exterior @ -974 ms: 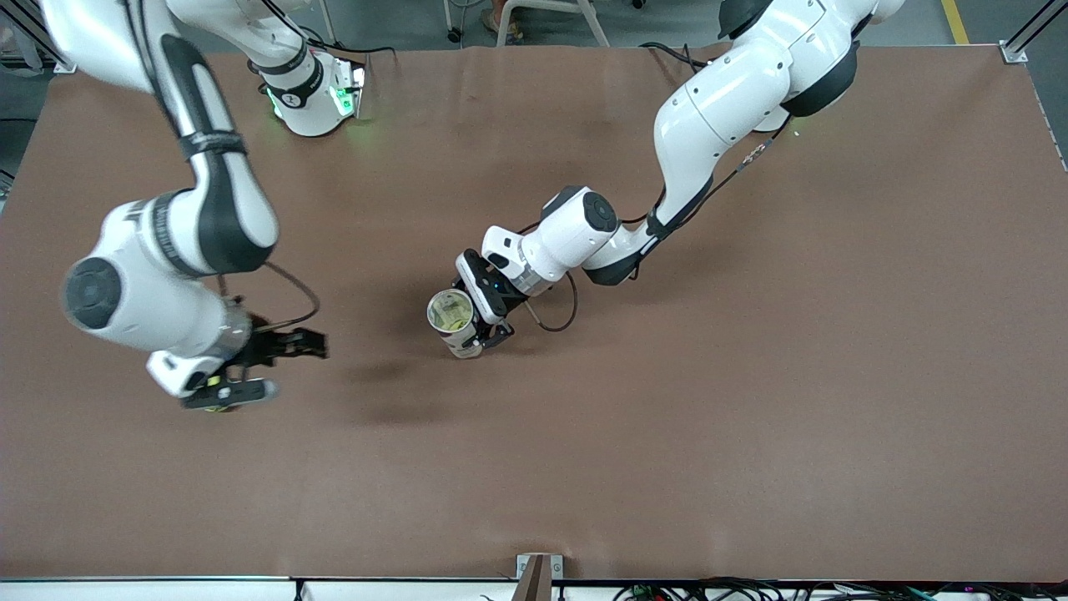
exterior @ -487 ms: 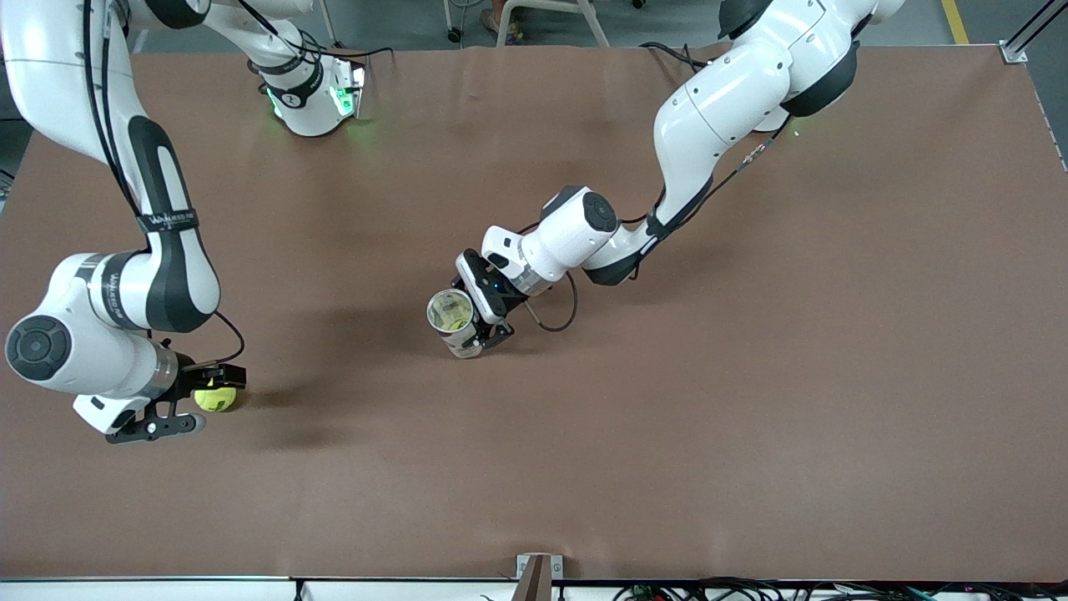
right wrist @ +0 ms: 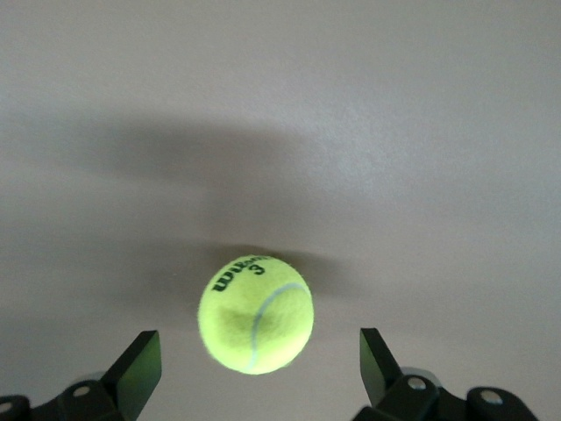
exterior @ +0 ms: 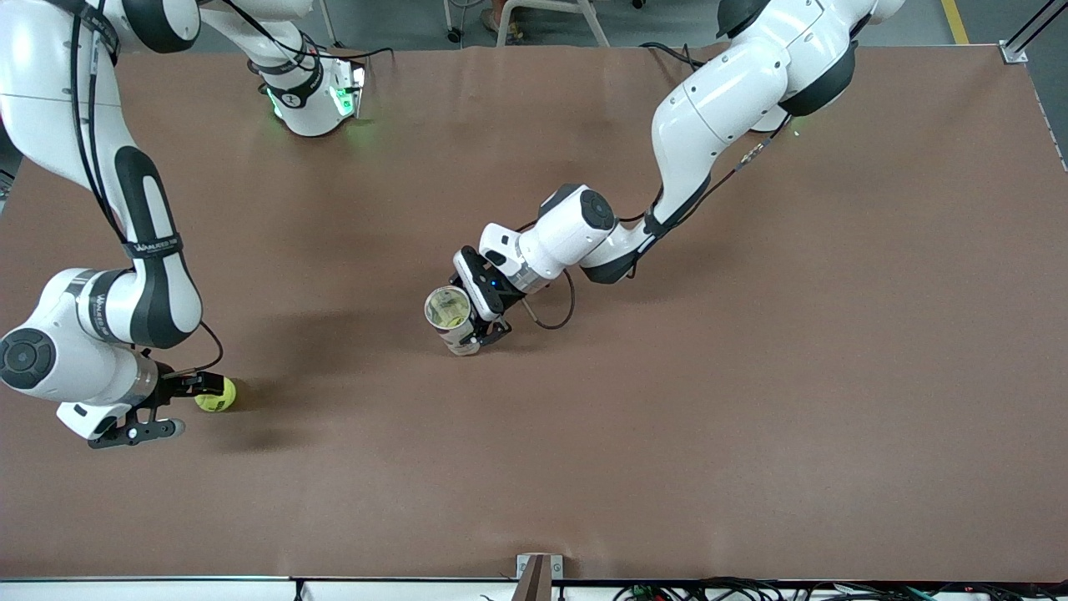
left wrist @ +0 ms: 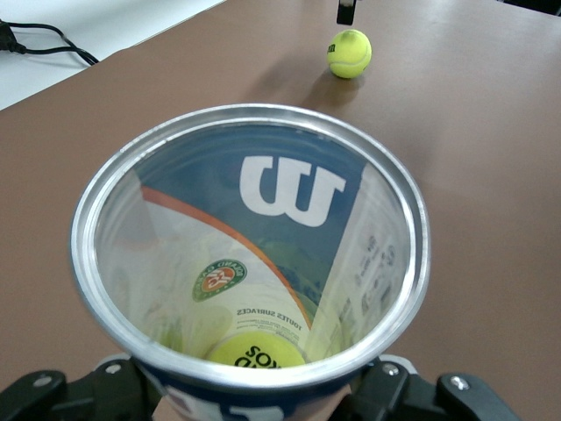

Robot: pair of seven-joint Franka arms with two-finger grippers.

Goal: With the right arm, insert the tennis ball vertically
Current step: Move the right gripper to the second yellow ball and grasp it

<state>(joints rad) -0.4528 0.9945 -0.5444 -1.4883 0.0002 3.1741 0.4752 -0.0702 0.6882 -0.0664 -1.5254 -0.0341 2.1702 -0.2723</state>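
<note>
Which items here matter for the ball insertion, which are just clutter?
Job:
- tennis ball on the table
- open right gripper beside it
- upright ball can, held by left gripper
- ball already inside

Lying about:
- cables along the table edge

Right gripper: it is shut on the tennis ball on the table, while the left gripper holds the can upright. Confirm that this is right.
Not quite. The right gripper is open, not shut on the tennis ball: the right wrist view shows its fingers spread wide on either side of the ball with gaps between. The ball does lie on the table, and the left gripper does hold the can upright.
</note>
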